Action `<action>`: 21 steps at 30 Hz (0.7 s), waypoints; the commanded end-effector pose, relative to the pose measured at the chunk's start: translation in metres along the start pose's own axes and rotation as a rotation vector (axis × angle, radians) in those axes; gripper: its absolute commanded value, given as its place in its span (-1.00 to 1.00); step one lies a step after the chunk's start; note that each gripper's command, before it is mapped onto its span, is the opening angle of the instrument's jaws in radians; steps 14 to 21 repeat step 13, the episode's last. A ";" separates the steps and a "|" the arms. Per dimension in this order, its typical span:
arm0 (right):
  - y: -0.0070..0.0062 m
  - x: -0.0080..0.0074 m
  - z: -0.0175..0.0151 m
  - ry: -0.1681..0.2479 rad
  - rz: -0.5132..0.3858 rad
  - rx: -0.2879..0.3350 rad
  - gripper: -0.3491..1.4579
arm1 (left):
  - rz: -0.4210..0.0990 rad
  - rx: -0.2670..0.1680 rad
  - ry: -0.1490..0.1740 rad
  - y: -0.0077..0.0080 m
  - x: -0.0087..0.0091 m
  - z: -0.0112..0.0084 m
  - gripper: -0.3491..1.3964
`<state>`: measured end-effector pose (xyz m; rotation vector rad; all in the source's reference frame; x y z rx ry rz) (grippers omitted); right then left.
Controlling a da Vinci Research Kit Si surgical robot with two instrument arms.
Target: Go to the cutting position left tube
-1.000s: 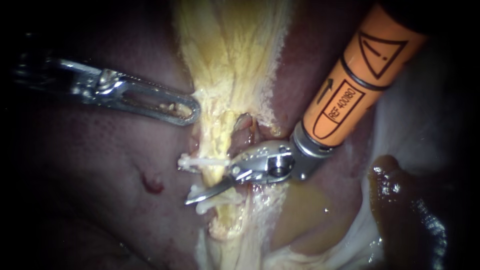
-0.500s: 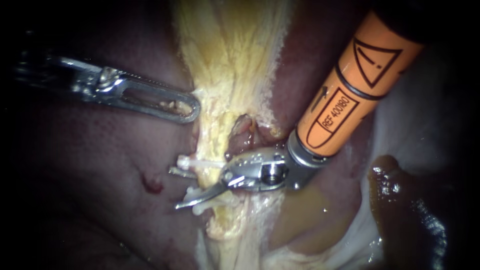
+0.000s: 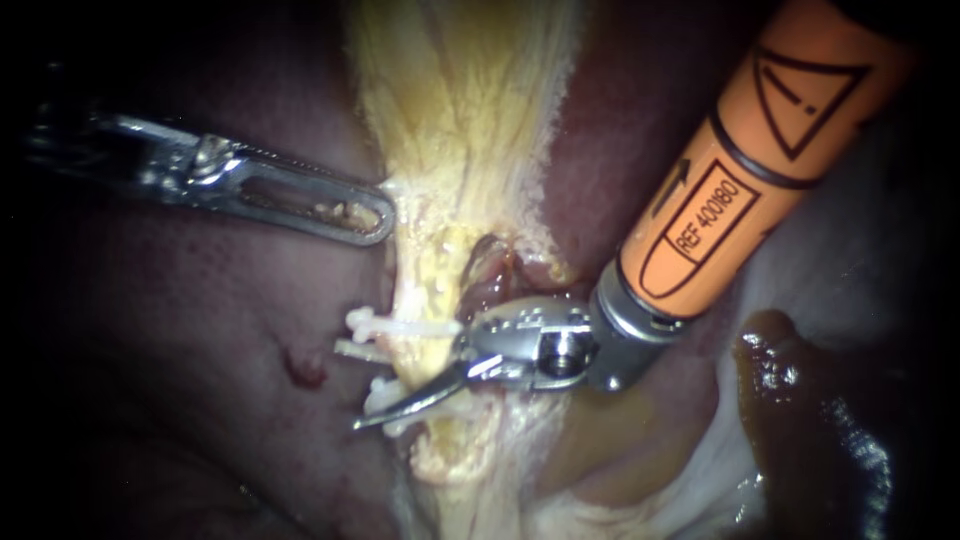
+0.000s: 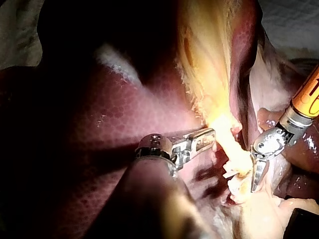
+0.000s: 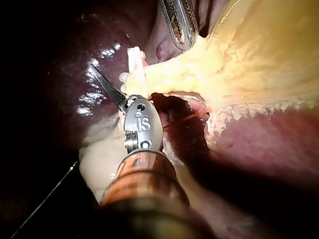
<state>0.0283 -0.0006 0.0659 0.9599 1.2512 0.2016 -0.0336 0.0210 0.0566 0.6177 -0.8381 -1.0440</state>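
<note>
Blades of your right instrument point(image 3: 349, 388) gape astride the clipped tube point(image 3: 415, 352), left instrument's point(image 3: 372, 216) jaws pinch yellow tissue point(image 3: 460, 120); cutting position looks nearly reached.

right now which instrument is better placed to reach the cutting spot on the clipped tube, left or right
Right. The right instrument has its blades open and they appear to straddle the tube between the white clips. The left instrument grips yellowish tissue above them.
</note>
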 end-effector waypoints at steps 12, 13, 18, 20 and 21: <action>0.0003 -0.0003 -0.0001 0.000 0.000 -0.005 0.98 | 0.000 0.000 0.000 0.0000 0.0000 0.0000 -1.00; 0.0003 -0.0003 -0.0001 0.000 -0.001 -0.005 0.98 | 0.000 0.000 0.000 0.0000 0.0000 0.0000 -1.00; 0.0003 -0.0003 -0.0001 0.000 -0.001 -0.005 0.98 | 0.000 0.000 0.000 0.0000 0.0000 0.0000 -1.00; 0.0003 -0.0003 -0.0001 0.000 -0.001 -0.005 0.98 | 0.000 0.000 0.000 0.0000 0.0000 0.0000 -1.00; 0.0003 -0.0003 -0.0001 0.000 -0.001 -0.005 0.98 | 0.000 0.000 0.000 0.0000 0.0000 0.0000 -1.00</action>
